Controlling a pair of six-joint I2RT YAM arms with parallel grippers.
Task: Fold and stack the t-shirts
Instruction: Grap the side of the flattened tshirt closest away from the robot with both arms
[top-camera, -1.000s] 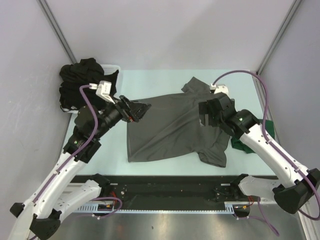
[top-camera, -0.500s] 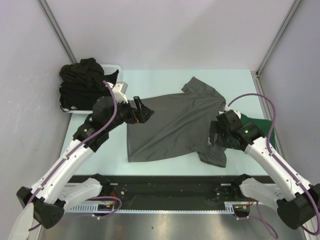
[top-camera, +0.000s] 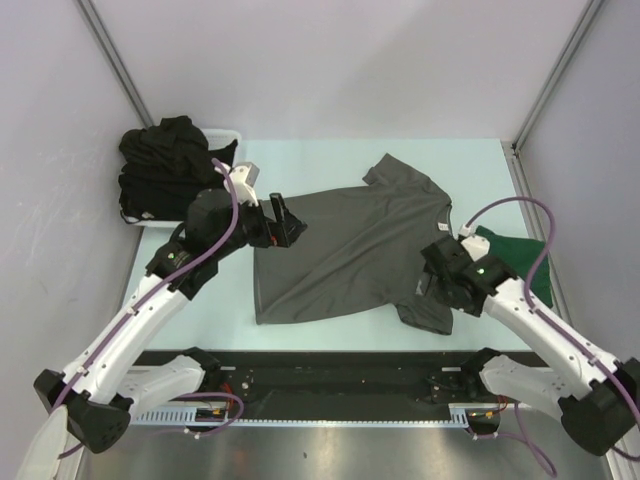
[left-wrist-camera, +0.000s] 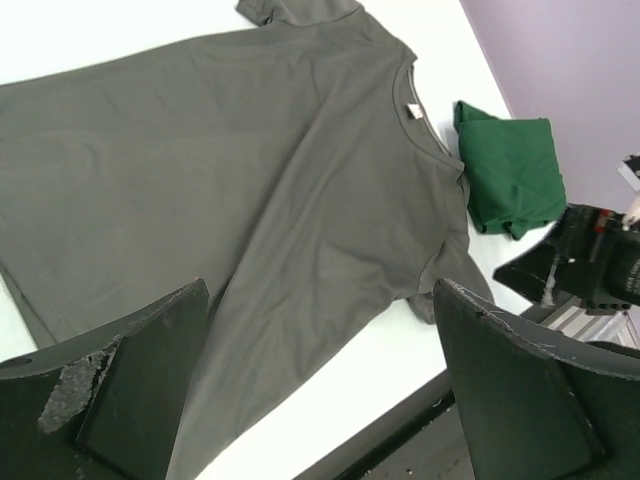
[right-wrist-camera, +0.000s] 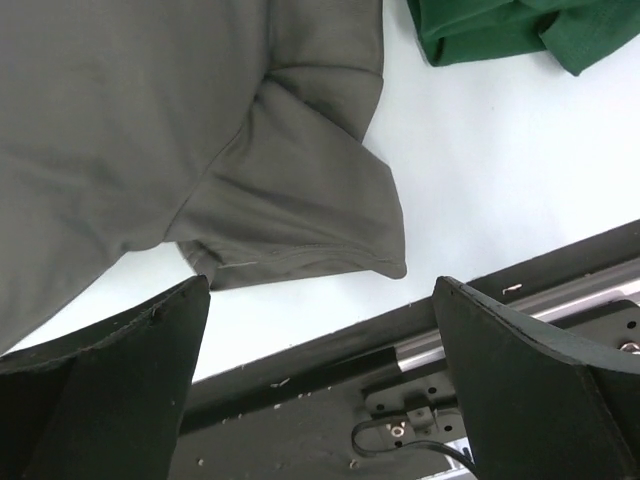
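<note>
Over the last second the left arm has swung its wrist down and round, and the right arm has pulled back from the shirt's chest to its near sleeve, uncovering the green shirt.

At far left, the black t-shirts lie heaped in the white basket. The left gripper hovers with its jaws wide apart and nothing in them, above the hem end of the grey t-shirt. That shirt lies spread flat and aslant on the table, collar to the right. The right gripper, also spread and empty, hangs over the near sleeve. The green t-shirt sits folded just beside the collar.

I judge that folding shirt 2 is about to start. Next, both grippers need to drop and pinch 1 layer at the near edge.
</note>
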